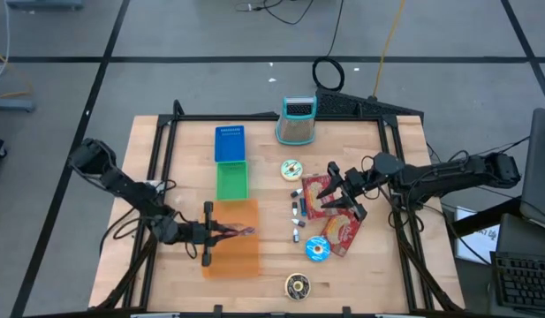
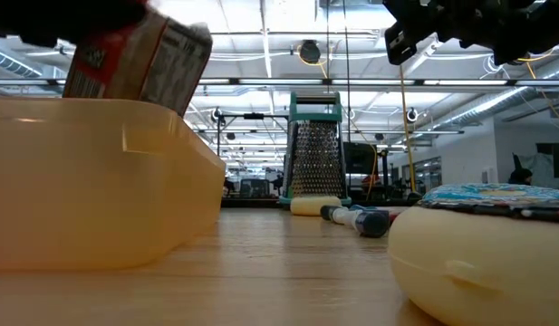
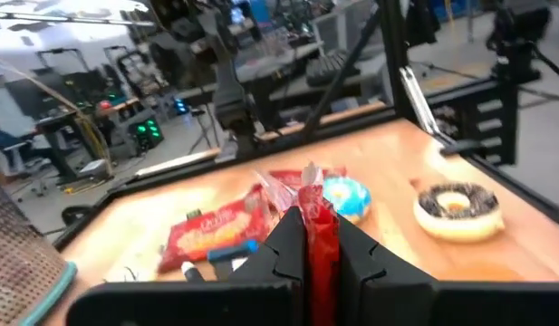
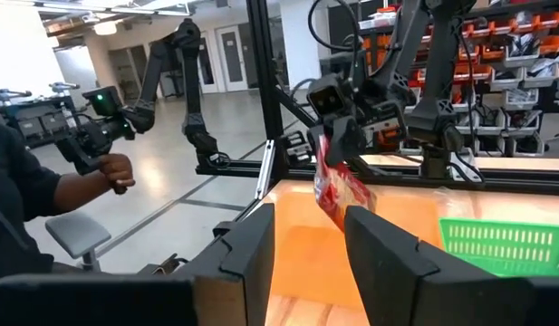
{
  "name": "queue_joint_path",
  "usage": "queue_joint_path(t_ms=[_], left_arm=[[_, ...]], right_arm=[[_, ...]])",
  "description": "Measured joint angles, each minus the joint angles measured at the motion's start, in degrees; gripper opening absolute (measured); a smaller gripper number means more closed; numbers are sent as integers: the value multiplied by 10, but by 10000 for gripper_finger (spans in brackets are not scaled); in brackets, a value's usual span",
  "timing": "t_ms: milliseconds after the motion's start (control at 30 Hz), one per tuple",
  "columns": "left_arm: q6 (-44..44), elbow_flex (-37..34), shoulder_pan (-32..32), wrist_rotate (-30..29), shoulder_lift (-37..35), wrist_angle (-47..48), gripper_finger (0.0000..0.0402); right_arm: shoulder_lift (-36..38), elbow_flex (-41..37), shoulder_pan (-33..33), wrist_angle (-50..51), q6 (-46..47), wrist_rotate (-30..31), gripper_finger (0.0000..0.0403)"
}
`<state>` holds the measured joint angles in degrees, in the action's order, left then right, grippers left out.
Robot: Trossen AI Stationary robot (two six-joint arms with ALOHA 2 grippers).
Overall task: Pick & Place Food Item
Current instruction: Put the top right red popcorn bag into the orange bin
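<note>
Orange bin [image 1: 232, 237]: see-through plastic with rounded walls, lying toward the table's near left; open wood lies to its left and in front of it.
Left claw [image 1: 230, 233]: over the orange bin, fingers pinched tight on the snack packet.
Snack packet [image 4: 338, 186]: glossy red and white wrapper, crinkled, hanging in the air above the bin's inside, touching nothing but the fingers.
Green basket [image 1: 232, 180]: ribbed plastic, just behind the orange bin; a blue basket [image 1: 229, 143] stands behind that.
Grater [image 1: 297, 120]: perforated metal with a teal top, upright near the far edge.
Middle of table [image 1: 184, 159]: pale wood; a red bag [image 1: 340, 231] lies flat, a blue-iced doughnut [image 1: 317, 249] beside it, a chocolate doughnut [image 1: 297, 283] close to the near edge.
Right claw [image 1: 336, 189]: raised above the red bag, fingers partly apart, nothing seen between them.
</note>
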<state>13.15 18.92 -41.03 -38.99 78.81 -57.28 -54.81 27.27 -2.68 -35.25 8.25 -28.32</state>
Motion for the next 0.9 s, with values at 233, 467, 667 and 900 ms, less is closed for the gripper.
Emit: queue_joint_path(t_ms=[233,467,667,900], left_arm=[[-91,-28,42,47,0,6,38],[-161,-29,72,81,0,36,49],[-212,-29,81,85,0,38,50],[-279,-29,81,63,0,36,78]], right_arm=[[0,0,0,0,-6,9,122],[0,0,0,4,-6,32,125],[0,-7,0,0,-1,32,124],[0,-12,0,-1,0,31,130]])
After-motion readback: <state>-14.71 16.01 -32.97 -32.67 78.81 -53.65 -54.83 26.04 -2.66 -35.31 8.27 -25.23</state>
